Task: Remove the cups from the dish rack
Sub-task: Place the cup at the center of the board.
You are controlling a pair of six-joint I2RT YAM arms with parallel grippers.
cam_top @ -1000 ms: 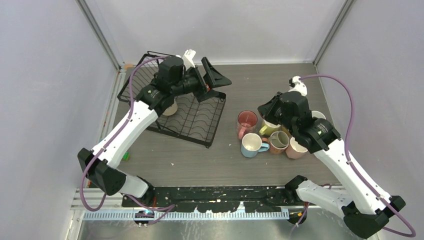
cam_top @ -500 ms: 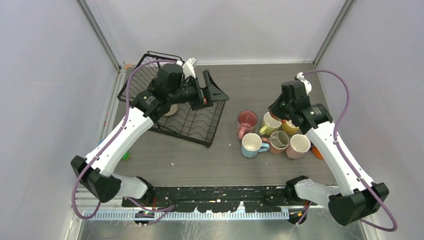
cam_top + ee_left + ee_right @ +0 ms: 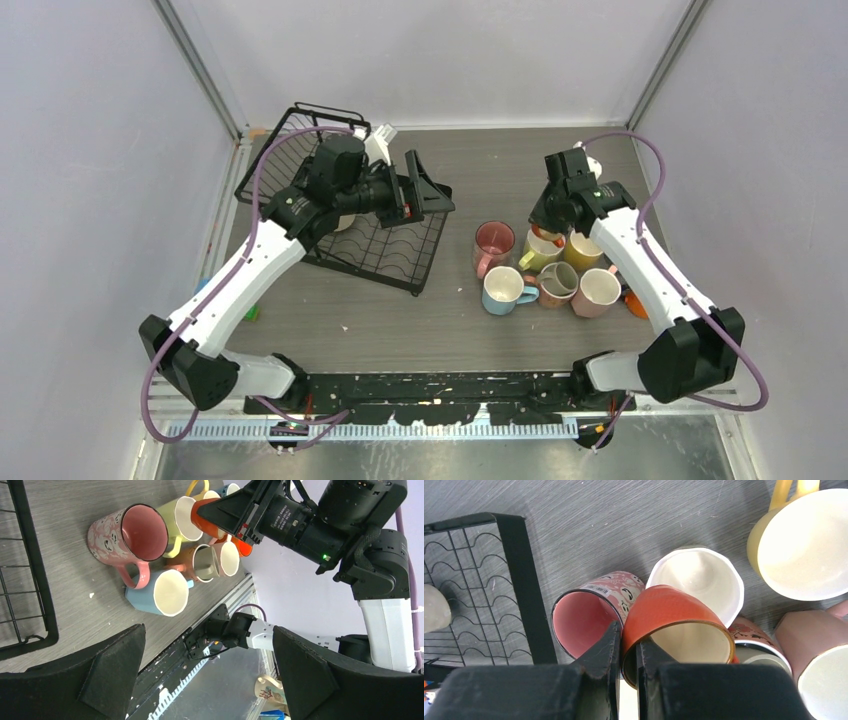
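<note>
**Rim pinch over a crowded cluster: slip and chip risk**

The right gripper is clenched on the wall of the orange mug, one finger inside the rim and one outside. The mug hangs tilted at frame centre, above the pink mug and the other cups.

Risks:
- Glazed ceramic looks slick and the pinch is narrow, so the mug may pivot or slide out.
- Neighbours stand rim to rim, so a release here likely knocks or chips hard edges.

The left gripper gapes wide, holding nothing, over the black wire dish rack at upper left. One pale cup sits in it.
</note>
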